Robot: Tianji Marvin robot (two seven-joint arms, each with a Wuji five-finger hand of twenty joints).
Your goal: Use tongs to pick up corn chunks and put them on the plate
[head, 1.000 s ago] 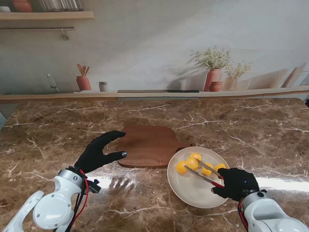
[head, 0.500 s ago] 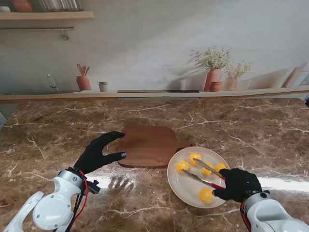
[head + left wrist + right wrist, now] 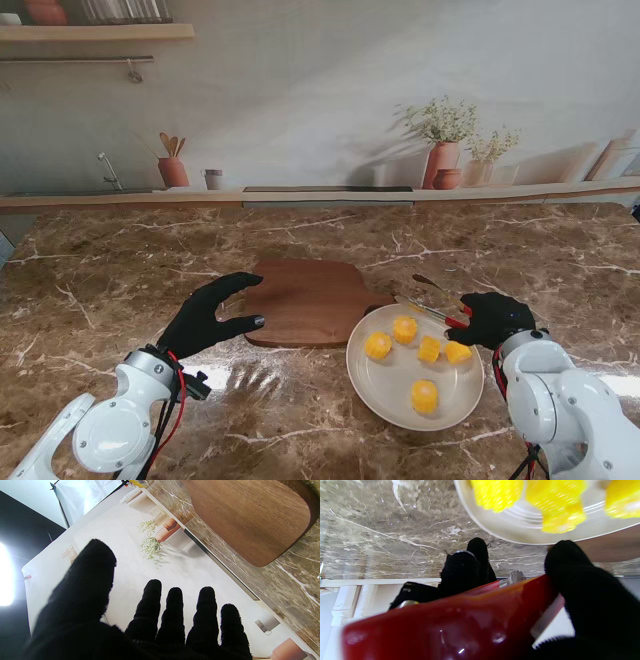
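Several yellow corn chunks (image 3: pixel 418 359) lie on the cream plate (image 3: pixel 380 388), the nearest one (image 3: pixel 425 396) close to its near rim; they show blurred in the right wrist view (image 3: pixel 497 493). My right hand (image 3: pixel 494 317) is shut on red-handled metal tongs (image 3: pixel 432 300), lifted beyond the plate's far right rim, with nothing between the tips. The red handle (image 3: pixel 450 625) fills the lower middle of the right wrist view. My left hand (image 3: pixel 207 313) hovers open with fingers spread at the left edge of the wooden cutting board (image 3: pixel 310 300).
The brown marble counter (image 3: pixel 120 270) runs to a back ledge with terracotta plant pots (image 3: pixel 442 160), a utensil pot (image 3: pixel 172 168) and a small cup (image 3: pixel 212 179). A shelf (image 3: pixel 90 32) hangs at upper left.
A corn chunk dropped from the tongs onto the plate's near side. My right hand then drew the tongs back off the plate, to the right and farther from me. The left hand stayed still.
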